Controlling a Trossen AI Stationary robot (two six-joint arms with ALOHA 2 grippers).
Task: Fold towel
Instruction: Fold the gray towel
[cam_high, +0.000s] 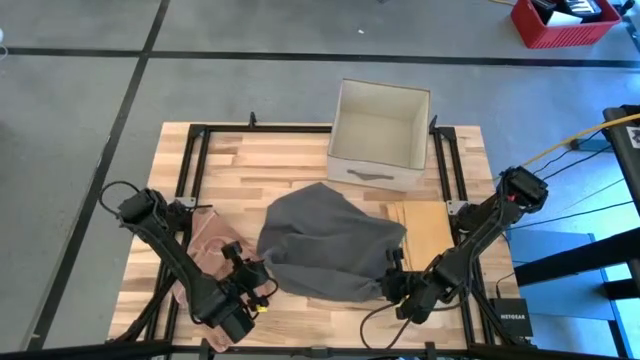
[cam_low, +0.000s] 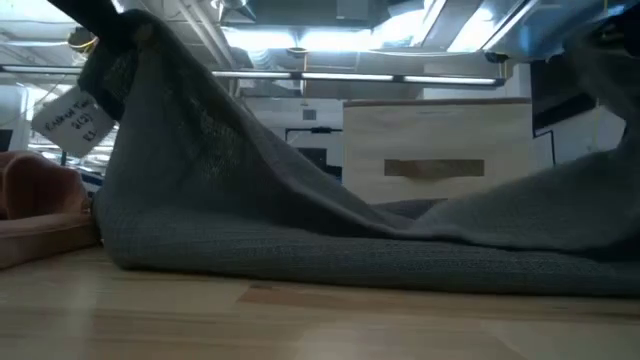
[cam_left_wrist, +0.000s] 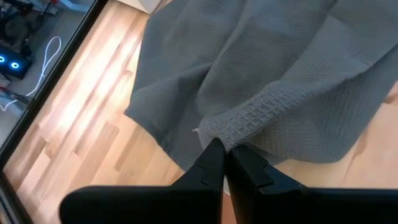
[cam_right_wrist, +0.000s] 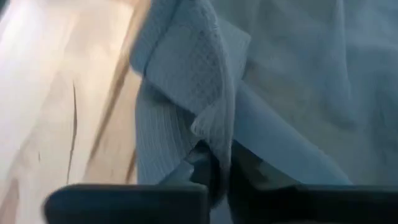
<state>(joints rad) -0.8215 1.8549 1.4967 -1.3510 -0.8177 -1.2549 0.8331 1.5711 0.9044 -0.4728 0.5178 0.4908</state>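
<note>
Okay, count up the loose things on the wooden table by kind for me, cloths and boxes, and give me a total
Cloths: 2, a grey waffle-weave towel held by the left claw and right claw, and a pinkish-tan cloth beside it.
Boxes: 1, an open cream fabric storage box with a handle slot.
Total: 3

Grey waffle-weave towel (cam_high: 330, 245), pink cloth (cam_high: 205, 245), white box (cam_high: 378, 135), pale wood table (cam_high: 250, 160)

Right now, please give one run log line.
left gripper: shut on grey towel | right gripper: pinching towel corner | fold: not done
</note>
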